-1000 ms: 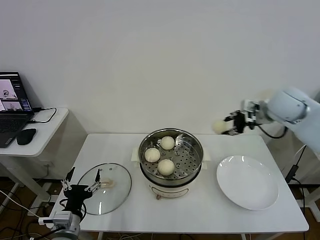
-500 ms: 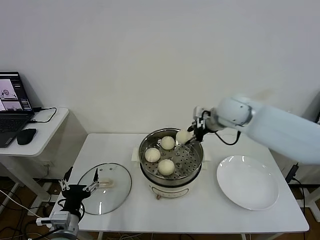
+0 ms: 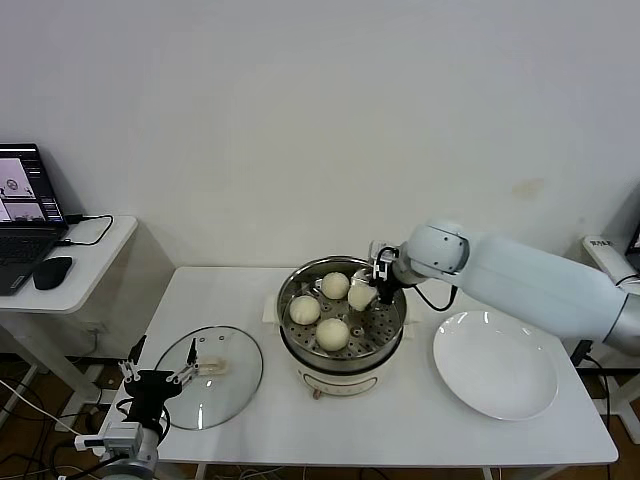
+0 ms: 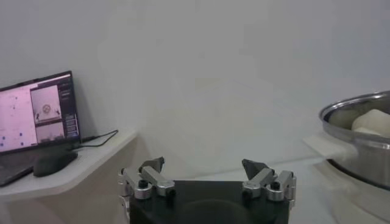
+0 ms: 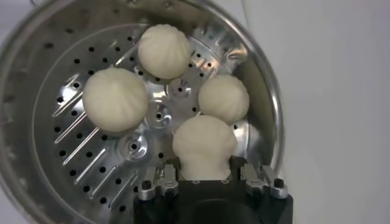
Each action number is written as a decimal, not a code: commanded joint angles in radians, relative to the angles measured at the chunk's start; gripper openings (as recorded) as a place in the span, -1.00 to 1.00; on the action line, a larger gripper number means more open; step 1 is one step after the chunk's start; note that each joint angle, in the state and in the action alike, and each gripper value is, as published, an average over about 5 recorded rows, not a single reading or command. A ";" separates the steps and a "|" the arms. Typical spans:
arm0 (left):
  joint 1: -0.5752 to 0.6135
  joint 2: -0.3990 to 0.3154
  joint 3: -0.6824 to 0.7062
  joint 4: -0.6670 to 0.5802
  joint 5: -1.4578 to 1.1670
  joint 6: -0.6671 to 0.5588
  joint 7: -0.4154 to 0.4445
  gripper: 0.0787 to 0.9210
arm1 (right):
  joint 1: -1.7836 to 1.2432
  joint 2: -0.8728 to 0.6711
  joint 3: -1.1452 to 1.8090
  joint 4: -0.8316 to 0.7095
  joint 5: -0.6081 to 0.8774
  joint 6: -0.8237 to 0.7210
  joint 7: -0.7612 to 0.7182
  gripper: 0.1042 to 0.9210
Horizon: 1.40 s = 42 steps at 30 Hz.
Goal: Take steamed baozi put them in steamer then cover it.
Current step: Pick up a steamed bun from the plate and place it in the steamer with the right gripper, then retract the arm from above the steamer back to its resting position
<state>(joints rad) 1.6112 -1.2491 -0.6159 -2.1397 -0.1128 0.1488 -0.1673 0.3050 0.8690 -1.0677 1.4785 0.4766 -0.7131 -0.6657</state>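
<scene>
Over steamer [image 3: 342, 310] tray | right gripper [image 3: 372, 287] clamps fourth baozi [image 5: 204, 143] | left gripper [image 4: 207, 178] open

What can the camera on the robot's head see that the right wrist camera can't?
Only the head view shows the glass cover lying on the table, the left gripper beside it, the white plate and the laptop. Only the right wrist view shows the right gripper clamped on the fourth baozi up close. Both show the steamer holding buns.
</scene>
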 commanded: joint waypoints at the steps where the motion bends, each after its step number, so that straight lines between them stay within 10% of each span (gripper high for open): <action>1: -0.001 0.001 0.001 0.001 0.000 0.001 0.000 0.77 | -0.029 0.016 0.000 -0.018 -0.009 -0.014 0.015 0.14; 11: -0.004 0.005 -0.004 0.002 -0.004 0.000 0.001 0.77 | -0.003 -0.110 0.136 0.125 0.026 -0.011 0.064 0.73; 19: -0.012 0.001 0.003 0.009 -0.003 -0.005 0.000 0.77 | -0.166 -0.404 0.295 0.390 0.205 0.157 0.371 0.76; 25: -0.020 -0.002 0.009 0.025 0.000 -0.030 0.001 0.77 | -0.825 -0.513 0.885 0.472 0.153 0.473 0.615 0.76; 42: -0.062 -0.008 0.061 0.149 0.341 -0.158 0.001 0.77 | -1.675 0.314 1.916 0.375 -0.077 0.842 0.517 0.76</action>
<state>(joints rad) 1.5649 -1.2643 -0.5674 -2.0645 -0.0131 0.0531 -0.1753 -0.8988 0.8031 0.2902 1.8571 0.4734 -0.0694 -0.1289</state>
